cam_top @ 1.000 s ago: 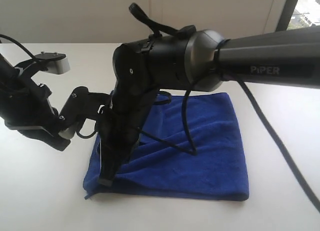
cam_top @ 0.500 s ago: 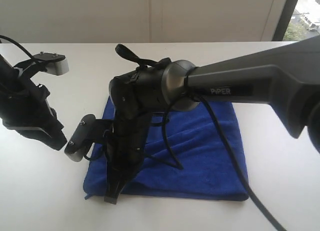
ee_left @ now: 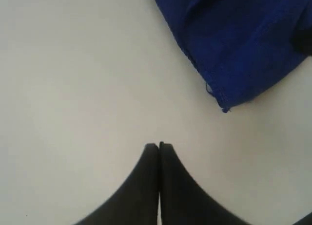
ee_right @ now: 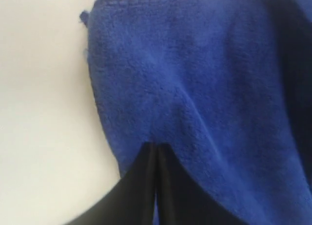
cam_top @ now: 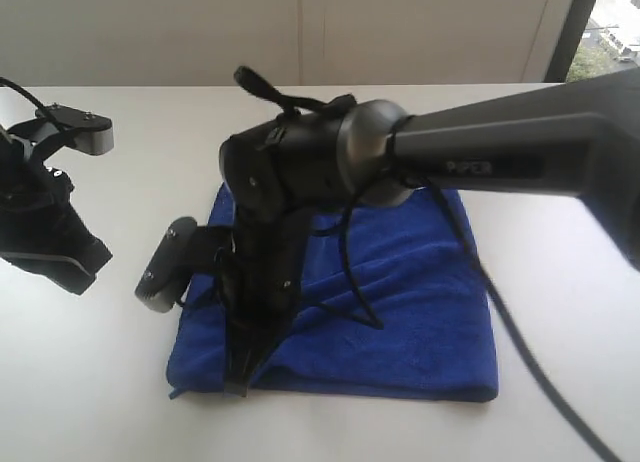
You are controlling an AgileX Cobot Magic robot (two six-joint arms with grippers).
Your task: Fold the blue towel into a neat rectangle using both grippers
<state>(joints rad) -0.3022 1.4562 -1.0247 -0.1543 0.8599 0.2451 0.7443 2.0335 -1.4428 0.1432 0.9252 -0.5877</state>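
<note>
We see the fuzzy blue towel [cam_top: 420, 312] lying wrinkled on the smooth white table [cam_top: 80, 402], partly hidden by the black arm [cam_top: 480, 142]. The right gripper [ee_right: 156, 146] hovers shut over it near a hemmed corner with 2 pointy jaws. The left gripper [ee_left: 159, 146] is clenched on nothing.

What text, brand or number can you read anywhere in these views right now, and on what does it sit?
Pale lettering on the right arm's grey forearm link: too blurred to read.
No text on the blue towel or the white table; neither wrist view shows any.
</note>
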